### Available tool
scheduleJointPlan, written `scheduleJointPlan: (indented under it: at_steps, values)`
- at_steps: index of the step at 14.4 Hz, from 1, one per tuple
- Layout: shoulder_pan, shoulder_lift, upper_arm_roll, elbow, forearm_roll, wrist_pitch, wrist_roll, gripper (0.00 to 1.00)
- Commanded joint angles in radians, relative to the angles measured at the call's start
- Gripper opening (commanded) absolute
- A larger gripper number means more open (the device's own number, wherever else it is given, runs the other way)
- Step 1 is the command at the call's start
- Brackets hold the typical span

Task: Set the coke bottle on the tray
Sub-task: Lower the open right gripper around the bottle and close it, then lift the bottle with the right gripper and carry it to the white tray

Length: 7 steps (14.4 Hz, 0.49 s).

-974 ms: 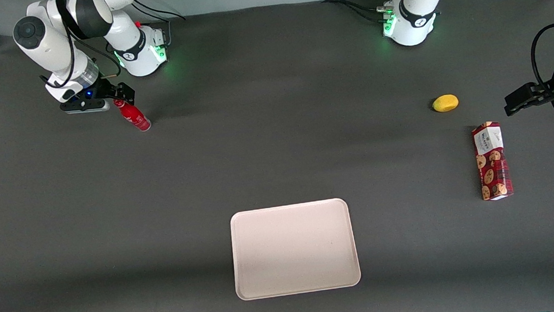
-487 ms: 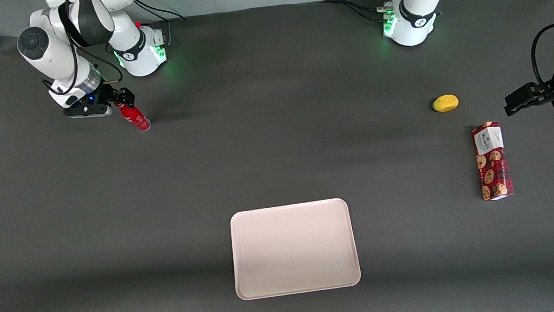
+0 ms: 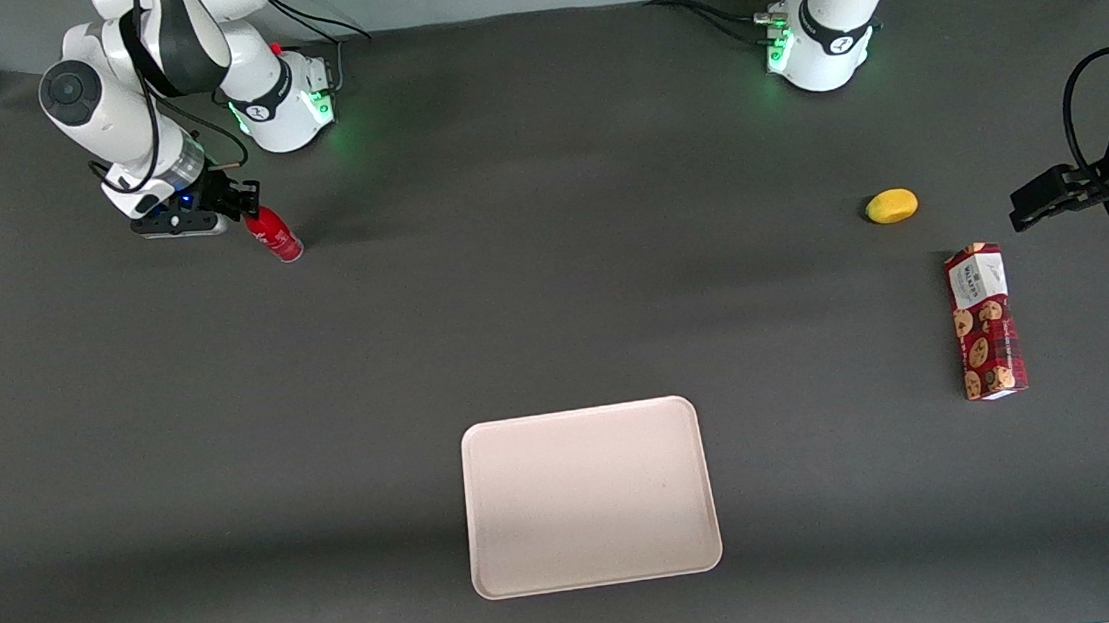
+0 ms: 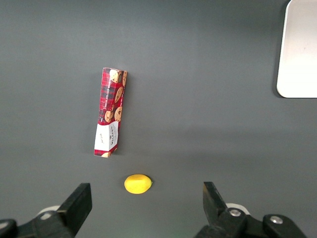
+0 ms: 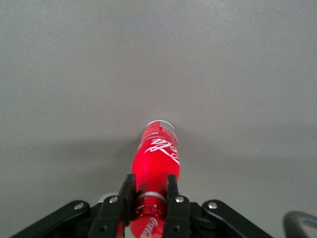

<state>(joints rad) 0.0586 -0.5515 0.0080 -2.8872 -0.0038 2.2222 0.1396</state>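
Observation:
The coke bottle (image 3: 275, 238) is small and all red and stands on the dark table near the working arm's base. My right gripper (image 3: 245, 210) is at its top end, with the fingers (image 5: 128, 191) closed against the neck on both sides. In the right wrist view the bottle (image 5: 159, 148) runs from between the gripper (image 5: 150, 182) to its base on the table, with white script on its side. The cream-pink tray (image 3: 498, 577) lies flat and bare, much nearer the front camera, around mid-table.
A red patterned cookie box (image 3: 985, 322) and a yellow lemon-like fruit (image 3: 892, 206) lie toward the parked arm's end of the table. The left wrist view shows the box (image 4: 110, 111), the fruit (image 4: 137, 183) and a corner of the tray (image 4: 297, 49).
My gripper has come down over the bottle's top, so less of the bottle shows. The bottle's base has stayed in place on the table.

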Motion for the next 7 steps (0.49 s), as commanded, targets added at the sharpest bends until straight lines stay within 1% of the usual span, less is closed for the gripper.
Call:
scheduleJointPlan:
  at_steps: [1, 5, 7]
  values:
    - [0.007, -0.015, 0.0, -0.049, -0.001, 0.031, 0.015, 0.0]
    - [0.009, -0.007, 0.001, -0.021, -0.002, 0.017, 0.015, 0.0]
    - [0.01, 0.042, 0.006, 0.054, -0.001, -0.019, 0.015, 0.0]
